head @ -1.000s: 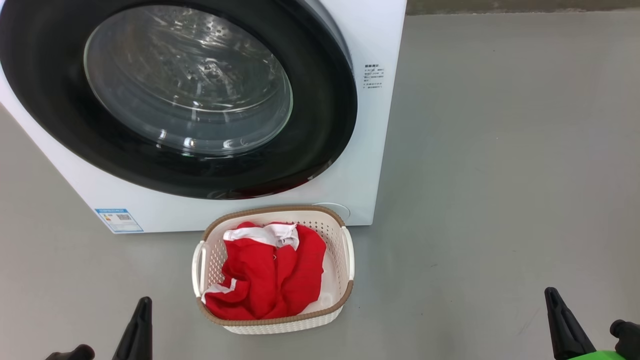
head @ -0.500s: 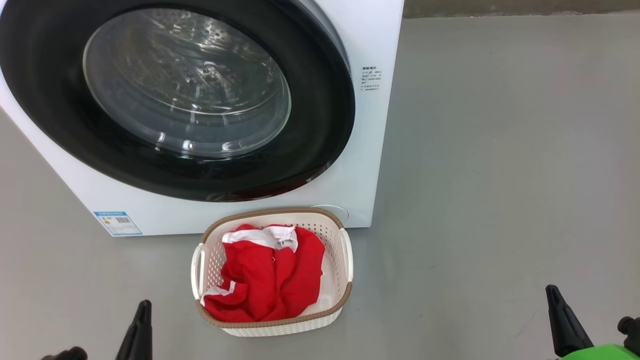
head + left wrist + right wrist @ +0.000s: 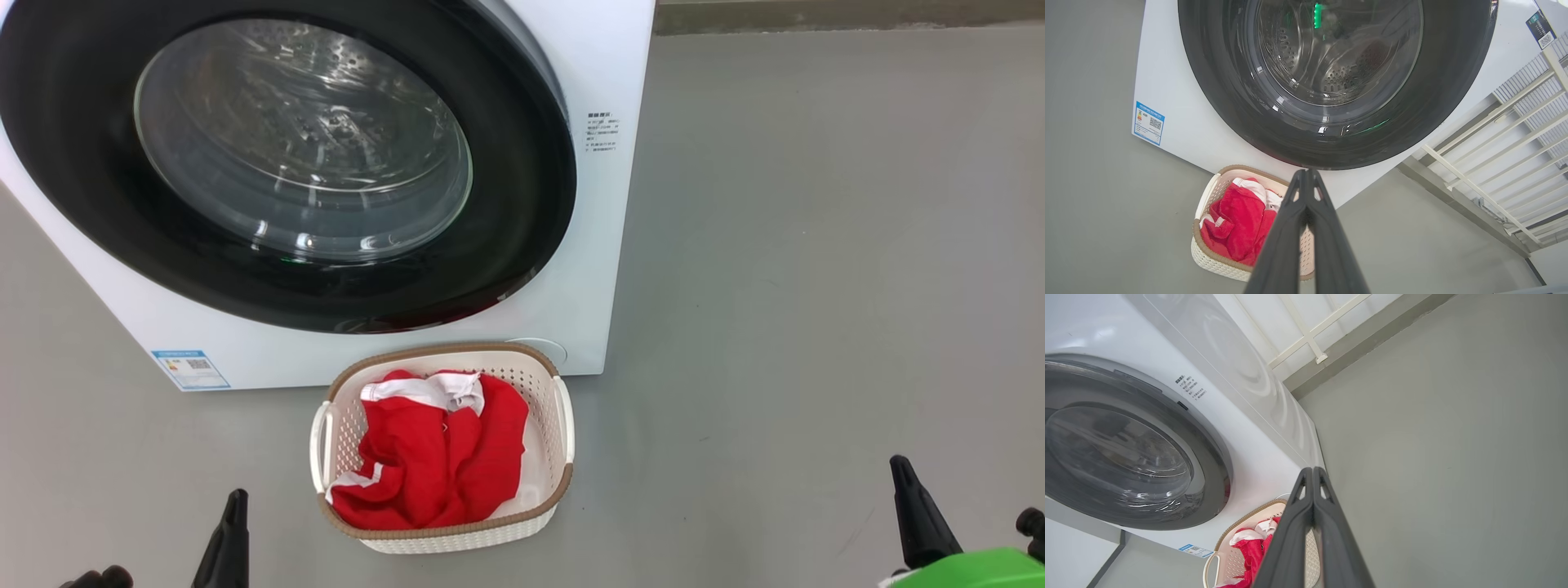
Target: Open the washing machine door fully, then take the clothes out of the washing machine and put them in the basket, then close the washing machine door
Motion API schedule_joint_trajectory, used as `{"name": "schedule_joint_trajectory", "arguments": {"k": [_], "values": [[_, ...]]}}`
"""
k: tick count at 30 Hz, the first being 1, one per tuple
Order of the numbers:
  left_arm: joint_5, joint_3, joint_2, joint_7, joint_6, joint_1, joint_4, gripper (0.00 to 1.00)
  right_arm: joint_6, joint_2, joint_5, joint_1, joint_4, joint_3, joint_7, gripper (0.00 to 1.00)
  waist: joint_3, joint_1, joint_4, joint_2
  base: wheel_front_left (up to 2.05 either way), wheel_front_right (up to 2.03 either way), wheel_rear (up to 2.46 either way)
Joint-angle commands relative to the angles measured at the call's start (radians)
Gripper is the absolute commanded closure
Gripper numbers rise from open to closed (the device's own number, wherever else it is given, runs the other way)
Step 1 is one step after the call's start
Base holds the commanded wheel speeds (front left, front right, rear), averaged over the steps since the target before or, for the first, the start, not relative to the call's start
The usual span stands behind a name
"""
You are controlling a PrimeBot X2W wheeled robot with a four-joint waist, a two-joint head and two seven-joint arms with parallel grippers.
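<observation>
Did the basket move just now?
No. The basket keeps its place below the washer, with the same gap from the blue sticker. Everything slid slightly down the picture together, so the camera moved, not the basket.

Left jaws, right jaws: shut, empty, well above the floor.

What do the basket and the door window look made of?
The basket looks like moulded plastic, matte cream: punched holes, woven-look brown rim. The door window is probably glass, clear and glossy: highlights, drum visible behind.
</observation>
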Motion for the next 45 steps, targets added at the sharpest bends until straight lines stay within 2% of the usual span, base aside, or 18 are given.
{"name": "schedule_joint_trajectory", "arguments": {"k": [1,45], "values": [[-0.027,0.02,0.011,0.005,-0.003,-0.045,-0.02,1.0,0.0,-0.008,0.026,-0.05,-0.025,0.002,0.005,1.0,-0.001,-0.0001,0.0,0.0,0.0,0.0,0.0],[-0.476,0.042,-0.013,0.129,-0.005,-0.098,0.001,1.0,-0.001,0.014,0.451,-0.131,-0.029,0.001,0.132,1.0,-0.021,-0.0001,-0.015,0.0,0.0,0.0,0.0]]}}
